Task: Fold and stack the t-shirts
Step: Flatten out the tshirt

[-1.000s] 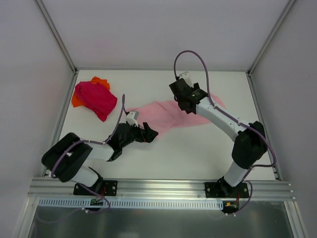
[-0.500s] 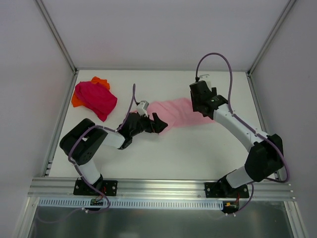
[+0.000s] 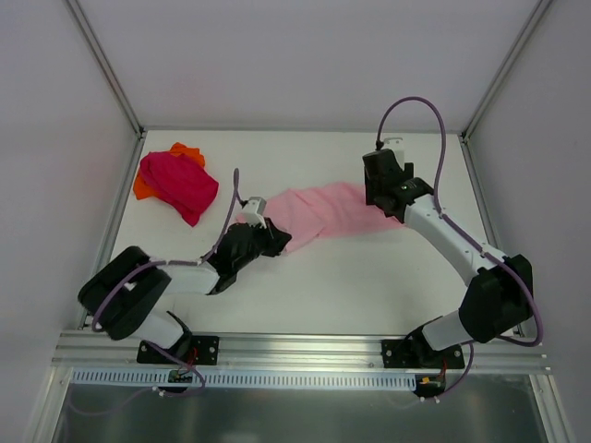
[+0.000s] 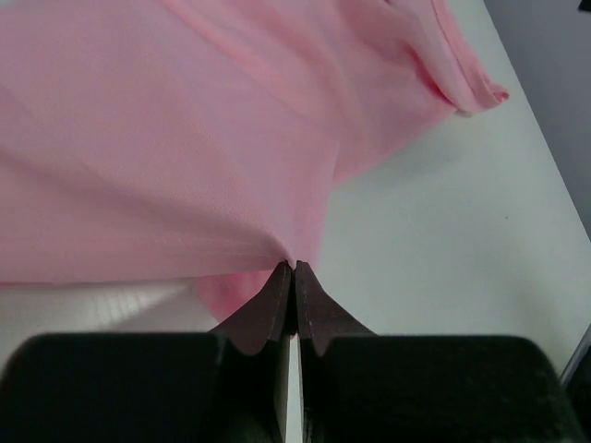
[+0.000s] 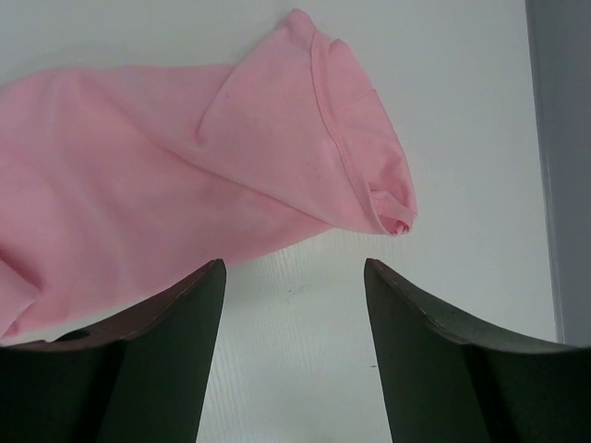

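Observation:
The light pink t-shirt [image 3: 319, 210] lies crumpled in a long strip across the middle of the white table [image 3: 369, 277]. My left gripper [image 3: 279, 242] sits at the strip's near-left end. In the left wrist view the left gripper [image 4: 294, 268] is shut on the light pink t-shirt's [image 4: 185, 138] edge, with cloth pinched at the tips. My right gripper [image 3: 384, 197] hovers over the strip's right end. It [image 5: 294, 277] stands open above bare table, just short of the light pink t-shirt [image 5: 185, 175] and its rolled hem [image 5: 392, 217]. The magenta t-shirt [image 3: 180, 185] lies bunched on the orange t-shirt [image 3: 187, 150] at the far left.
White walls close in the table at the back and on both sides, with metal posts [image 3: 106, 69] at the back corners. An aluminium rail [image 3: 295, 349] carrying both arm bases runs along the near edge. A purple cable [image 3: 416, 106] loops above the right wrist.
My left gripper reached the pink shirt's near-left end, shut on its edge and drew back a little. The right arm moved rightward along the shirt to its right end, staying open.

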### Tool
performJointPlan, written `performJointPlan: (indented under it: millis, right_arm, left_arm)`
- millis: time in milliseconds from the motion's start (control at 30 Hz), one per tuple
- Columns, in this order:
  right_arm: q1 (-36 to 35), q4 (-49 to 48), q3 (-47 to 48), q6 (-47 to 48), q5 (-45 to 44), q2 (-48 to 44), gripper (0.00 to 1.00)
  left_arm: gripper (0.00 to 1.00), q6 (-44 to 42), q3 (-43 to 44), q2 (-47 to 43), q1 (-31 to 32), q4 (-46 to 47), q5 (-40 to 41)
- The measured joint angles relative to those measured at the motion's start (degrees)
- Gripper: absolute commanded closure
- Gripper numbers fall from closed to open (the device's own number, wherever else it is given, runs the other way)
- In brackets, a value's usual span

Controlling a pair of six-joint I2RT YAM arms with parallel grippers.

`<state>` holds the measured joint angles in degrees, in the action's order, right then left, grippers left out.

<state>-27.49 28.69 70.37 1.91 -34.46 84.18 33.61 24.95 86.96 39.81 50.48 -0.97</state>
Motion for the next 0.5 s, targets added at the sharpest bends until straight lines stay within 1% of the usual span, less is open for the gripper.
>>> performJointPlan:
  millis: [100,300,367,500]
  right_arm:
    - [0.96,-0.15,-0.09,-0.24,-0.44,0.0,0.34]
    - [1.73,-0.74,-0.22,-1.77,-0.52,1.9,0.34]
    - [1.75,-0.92,-0.22,-2.03,-0.17,3.56,0.34]
    - [1.77,-1.33,-0.22,-2.67,0.92,6.56,0.34]
  left_arm:
    - [1.0,-0.39,-4.57,-12.96,2.93,-3.34,7.72]
    - [1.0,-3.13,-10.43,-44.3,10.97,-12.72,25.88]
    - [1.0,-3.82,-10.75,-51.58,12.37,-16.0,29.83]
    - [1.0,-4.48,-11.19,-62.45,12.66,-24.22,37.48]
